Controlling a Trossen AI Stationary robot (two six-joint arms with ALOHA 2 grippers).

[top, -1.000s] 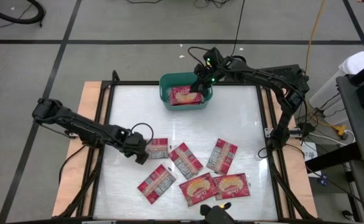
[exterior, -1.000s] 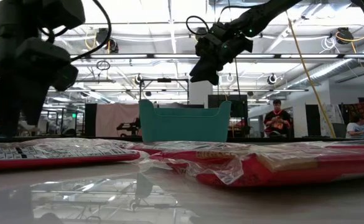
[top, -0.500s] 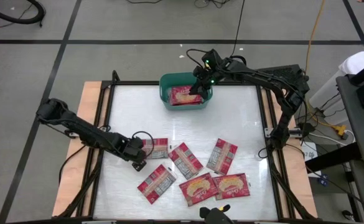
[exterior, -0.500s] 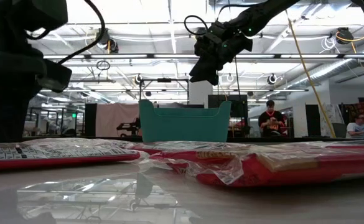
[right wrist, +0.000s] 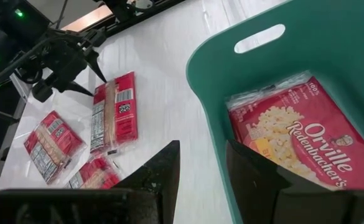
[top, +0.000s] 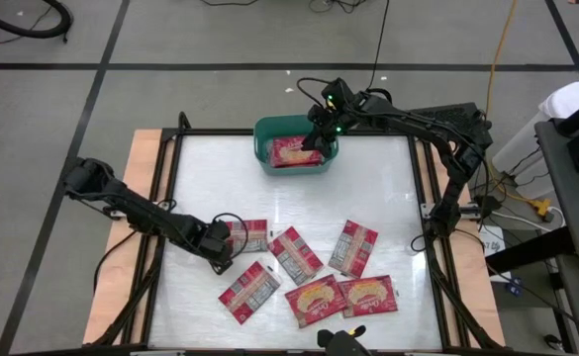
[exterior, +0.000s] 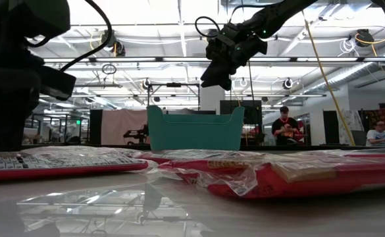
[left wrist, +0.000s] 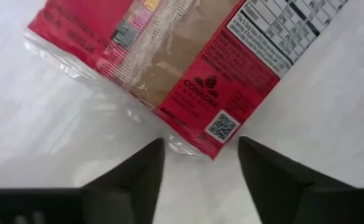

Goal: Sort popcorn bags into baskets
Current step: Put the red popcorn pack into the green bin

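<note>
left hand [top: 222,253] low over the counter [top: 388,188], fingers apart and empty, right at the near end of the leftmost popcorn bag [top: 248,235]. in the left wrist view, that bag [left wrist: 188,62] lying printed-panel side up, one short sealed edge and a corner poking toward the gap between the two dark fingers [left wrist: 132,180], not yet between them. long axis of the bag running away from the hand toward the middle of the counter, so a short push forward along that axis looks like all that stands between the open fingers and the bag's edge; a judgement only.

right hand [top: 319,133] hanging over the right rim of the teal basket [top: 266,127] at the far side of the counter, fingers apart, nothing between them. one bag [right wrist: 294,140] already lying flat inside the basket, popcorn picture up.

five more bags loose on the counter beyond the left hand: a second bag [top: 295,254] just beside the first, a third [top: 353,246] farther right, and three [top: 314,295] in a row along the near edge. all of them well apart from the basket and nearer the left arm than the right.

flat bag on a smooth counter: thin edge likely to slide or buckle under closing fingers unless caught squarely across the short end.
</note>
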